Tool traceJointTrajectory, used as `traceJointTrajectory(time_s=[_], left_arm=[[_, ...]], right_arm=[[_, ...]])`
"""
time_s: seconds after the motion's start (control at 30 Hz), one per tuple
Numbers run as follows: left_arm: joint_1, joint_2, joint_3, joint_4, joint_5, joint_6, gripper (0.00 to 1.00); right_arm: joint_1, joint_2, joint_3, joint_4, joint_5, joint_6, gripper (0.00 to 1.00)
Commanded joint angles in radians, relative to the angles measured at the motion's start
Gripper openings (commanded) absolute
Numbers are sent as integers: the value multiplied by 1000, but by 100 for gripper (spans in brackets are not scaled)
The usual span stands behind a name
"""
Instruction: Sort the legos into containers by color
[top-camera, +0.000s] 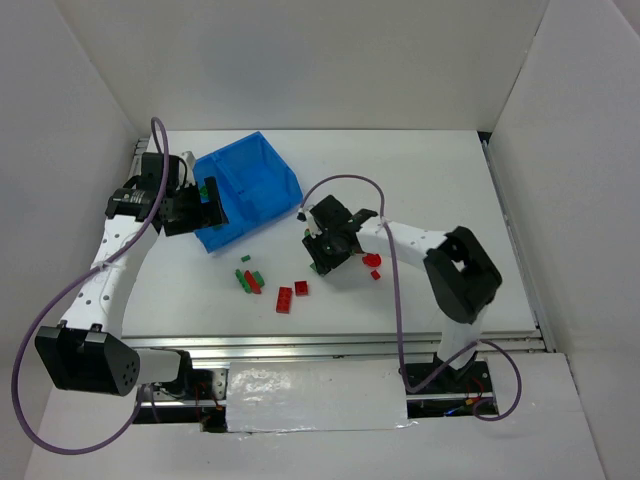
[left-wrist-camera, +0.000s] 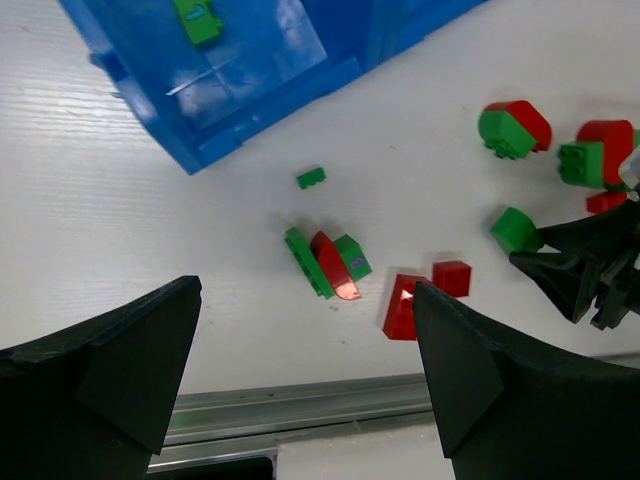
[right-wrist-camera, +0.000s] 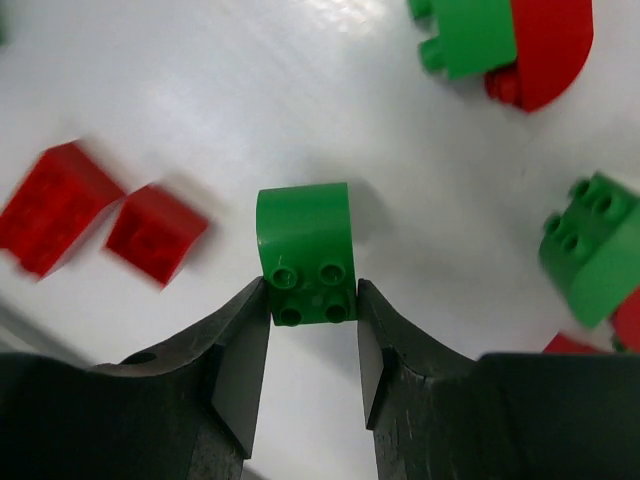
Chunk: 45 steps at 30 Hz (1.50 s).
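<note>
The blue bin (top-camera: 250, 185) stands at the back left; a green brick (left-wrist-camera: 197, 20) lies in one compartment. My left gripper (top-camera: 205, 208) hovers at the bin's near left edge, open and empty (left-wrist-camera: 304, 286). My right gripper (top-camera: 322, 260) is shut on a green rounded brick (right-wrist-camera: 305, 255), its fingertips (right-wrist-camera: 245, 340) pressing both sides; that brick also shows in the left wrist view (left-wrist-camera: 516, 230). On the table lie a green-red-green cluster (left-wrist-camera: 328, 263), a small green brick (left-wrist-camera: 311, 178), two red bricks (left-wrist-camera: 402, 305) (left-wrist-camera: 452, 277) and red-green pairs (left-wrist-camera: 512, 125) (left-wrist-camera: 595, 150).
White walls enclose the table on the left, back and right. A metal rail (top-camera: 330, 345) runs along the near edge. Red pieces (top-camera: 373, 261) lie just right of the right gripper. The right arm's cable (top-camera: 395, 290) loops above the table.
</note>
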<state>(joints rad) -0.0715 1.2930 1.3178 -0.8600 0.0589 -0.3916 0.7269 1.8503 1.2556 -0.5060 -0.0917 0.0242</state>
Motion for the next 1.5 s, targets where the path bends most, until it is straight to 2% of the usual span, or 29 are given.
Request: traceJointTrajectory(time_s=[0.0, 0.07, 0.1, 0.17, 0.2, 0.33, 0.4, 0.53, 0.8, 0.97, 1.03, 1.1, 1.2, 1.23, 1.27, 1.4, 1.43, 1.47], left_arm=[[-4, -17, 27, 19, 168, 5, 100], [-4, -11, 18, 41, 269, -33, 100], [-11, -8, 3, 56, 371, -52, 100], [-49, -11, -24, 157, 482, -154, 100], [-71, -9, -29, 157, 502, -183, 100], [-168, 9, -48, 332, 587, -309, 99], [-217, 26, -48, 380, 601, -369, 99], [-286, 78, -23, 389, 562, -391, 99], [-310, 126, -38, 348, 510, -372, 95], [-324, 134, -34, 368, 538, -378, 73], [-326, 143, -25, 371, 553, -374, 59], [-329, 149, -12, 369, 573, -371, 37], [-329, 169, 8, 368, 607, -365, 15], [-329, 178, 20, 355, 607, -363, 4], [-329, 183, 24, 349, 605, -360, 0], [-329, 189, 43, 332, 593, -351, 0], [-329, 187, 49, 320, 576, -351, 0], [-327, 187, 57, 306, 518, -346, 0]], right_arm=[[8, -203, -50, 104, -120, 88, 19], [8, -292, -74, 138, -154, 108, 19], [8, -315, -74, 145, -186, 109, 19], [8, -368, -71, 167, -230, 129, 20], [8, -379, -67, 172, -247, 129, 20], [8, -395, -27, 181, -284, 160, 20], [8, -402, -27, 204, -295, 167, 20], [8, -441, -45, 262, -319, 186, 21], [8, -520, -87, 343, -315, 217, 23], [5, -519, -91, 346, -220, 237, 23], [6, -513, -90, 348, -200, 241, 23], [8, -496, -76, 343, -184, 241, 23], [5, -477, -64, 342, -172, 241, 23], [6, -476, -61, 343, -169, 240, 24], [5, -467, -58, 345, -168, 241, 23], [5, -453, -55, 350, -160, 240, 24], [2, -451, -55, 350, -160, 243, 33], [-1, -451, -59, 350, -158, 247, 50]])
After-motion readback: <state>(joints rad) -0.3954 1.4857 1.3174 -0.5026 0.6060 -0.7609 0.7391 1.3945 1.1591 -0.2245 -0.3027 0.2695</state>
